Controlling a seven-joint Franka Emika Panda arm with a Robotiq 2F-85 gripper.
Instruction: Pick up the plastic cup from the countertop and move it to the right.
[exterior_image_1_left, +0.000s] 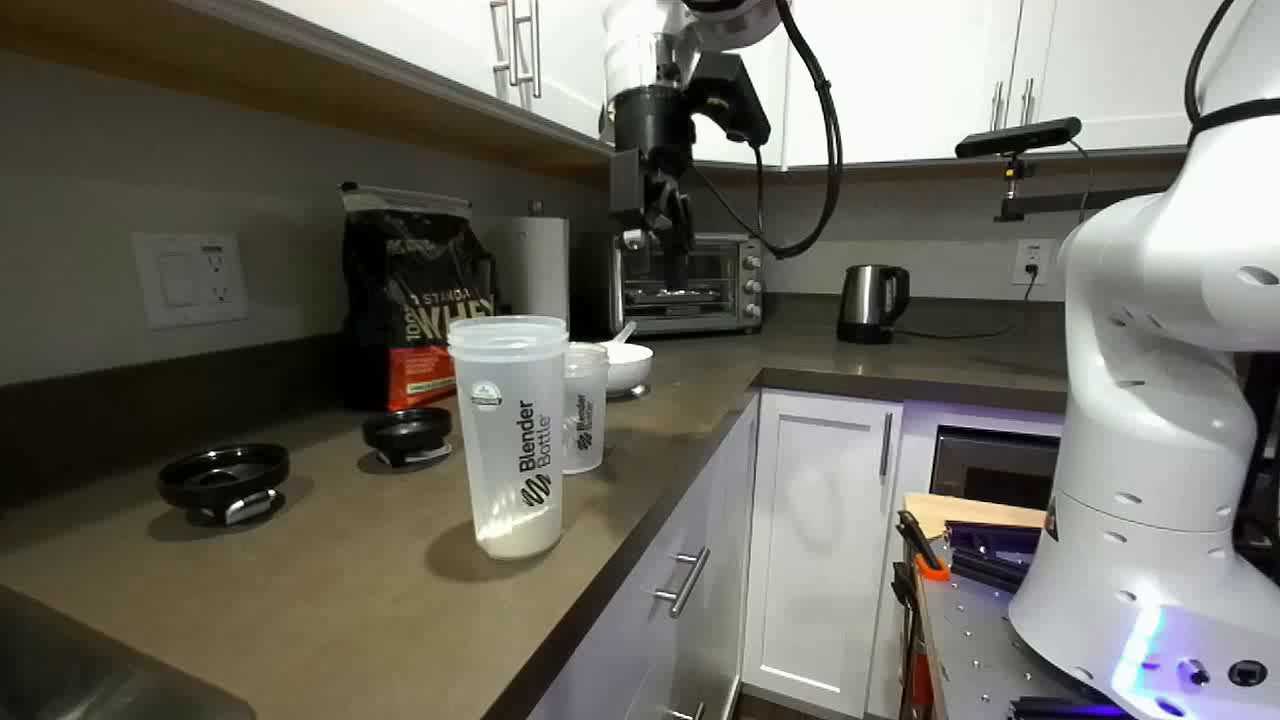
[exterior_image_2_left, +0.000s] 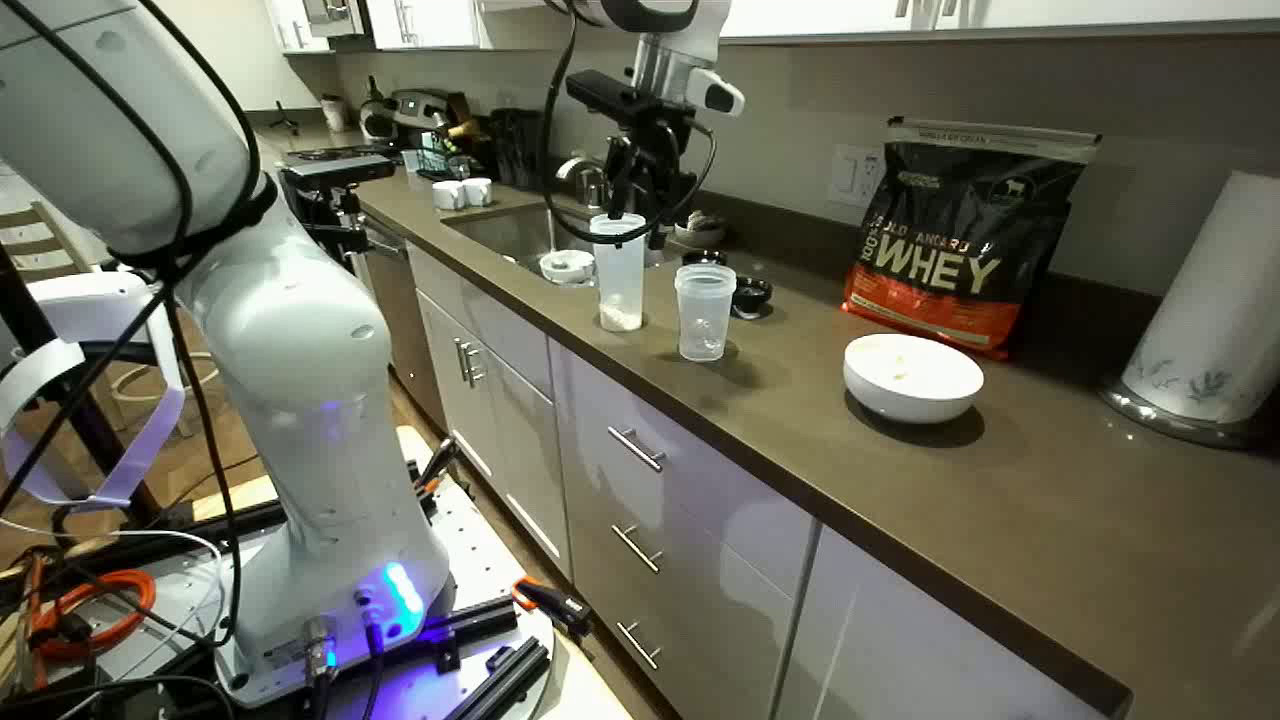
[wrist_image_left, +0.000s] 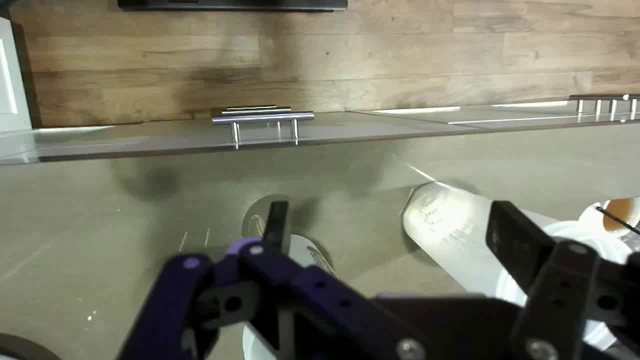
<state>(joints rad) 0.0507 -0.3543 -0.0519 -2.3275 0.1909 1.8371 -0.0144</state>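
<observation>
The countertop (exterior_image_1_left: 330, 600), dark brown-grey above white cabinets (exterior_image_1_left: 825, 550), spread from the lower left toward the middle right in an exterior view. A toaster oven (exterior_image_1_left: 700, 312) stood near the centre in an exterior view, a rack or tray dimly visible through its glass. At the upper right in an exterior view stood the whey bag (exterior_image_2_left: 960, 240), black and red, its contents hidden.

The gripper (wrist_image_left: 392, 235) hung over the countertop; in the wrist view its fingers were spread well apart, one left of centre, one toward the right.

The kettle (exterior_image_1_left: 866, 300) stood right of centre in an exterior view, its inside out of sight. The plastic cup (exterior_image_1_left: 510, 430), the taller of two lettered ones, stood upright and open-topped left of centre in an exterior view, near the countertop's front edge and apart from the fingers; white powder (exterior_image_1_left: 520, 535) lay in its bottom. The shorter cup (exterior_image_1_left: 585, 425), also upright, was near it and partly hidden behind it; whether anything was inside could not be told. The white bowl (exterior_image_2_left: 905, 405), right of centre in an exterior view, had small pale marks on its inner wall. At the right edge of the wrist view a white vessel (wrist_image_left: 591, 219) held something orange-brown, with a thin dark stick across it. Two black lids (exterior_image_1_left: 225, 478) rested on the countertop at the left in an exterior view.
</observation>
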